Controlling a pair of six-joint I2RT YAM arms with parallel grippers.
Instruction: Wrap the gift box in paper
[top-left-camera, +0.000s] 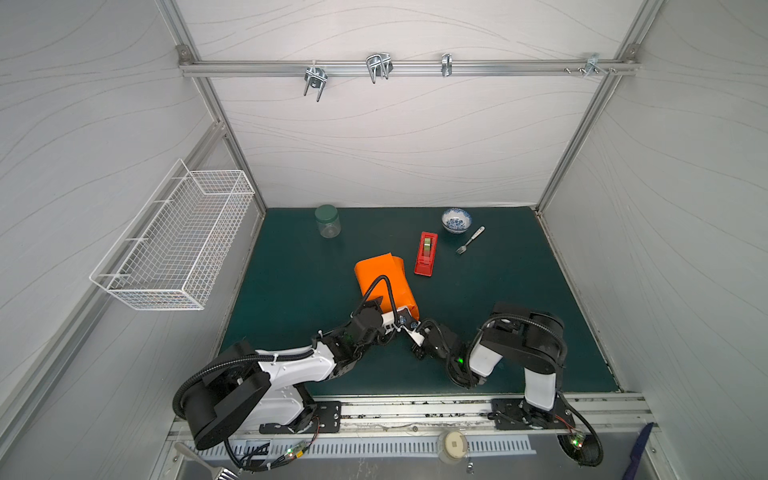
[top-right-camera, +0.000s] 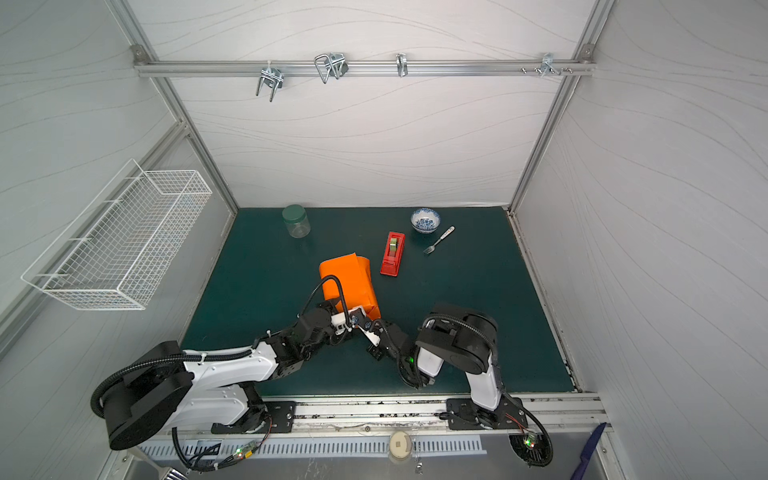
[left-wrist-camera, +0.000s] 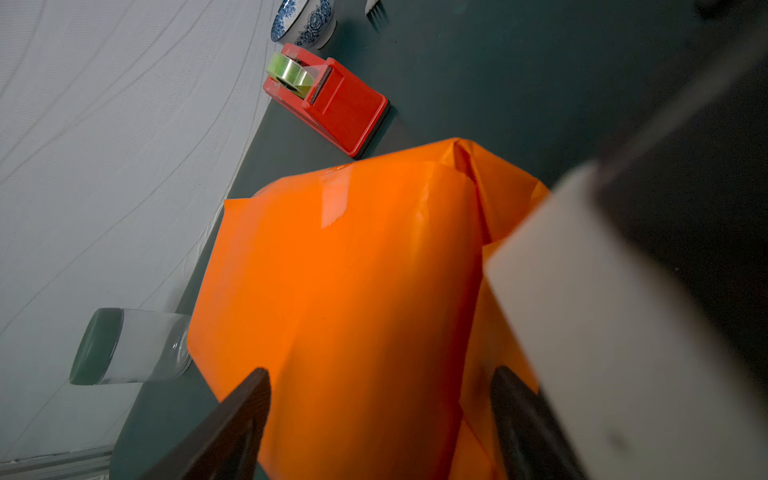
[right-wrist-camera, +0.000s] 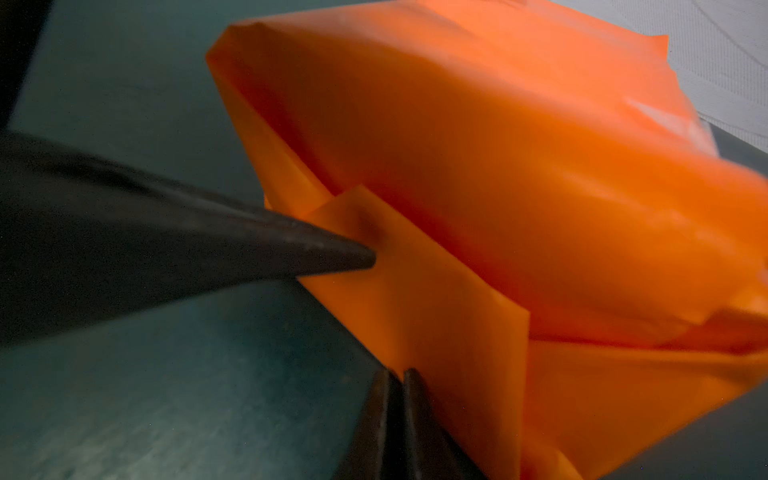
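I have the left arm (top-left-camera: 291, 365) stretched low over the desk (top-left-camera: 519, 291) and angled in toward the middle. The right arm (top-left-camera: 523, 336) is folded tight above its base with the wrist turned toward the left one. Both sets of jaws meet at the near end of the paper (top-left-camera: 382, 278), which lies wrapped as a parcel just ahead of them. The gift box is hidden inside (I cannot see any green on the parcel). In both top views the wrists cover the contact itself, so I go by the wrist cameras. The left wrist view shows the left jaws standing apart, their fingers (left-wrist-camera: 245, 415) spread across the parcel's near end and not clamped on it. The right wrist view shows the right jaws closed, fingertips (right-wrist-camera: 382, 415) pinched on the edge of a folded end flap. One left fingertip (right-wrist-camera: 332, 253) presses the same flap just beside them. Both wrist views pick up a glossy strip of tape (left-wrist-camera: 332, 199) on the parcel's upper face. Beyond the parcel from the left jaws the left one shows the tape dispenser (left-wrist-camera: 340, 104), the bowl (left-wrist-camera: 303, 20) and the jar (left-wrist-camera: 124, 345).
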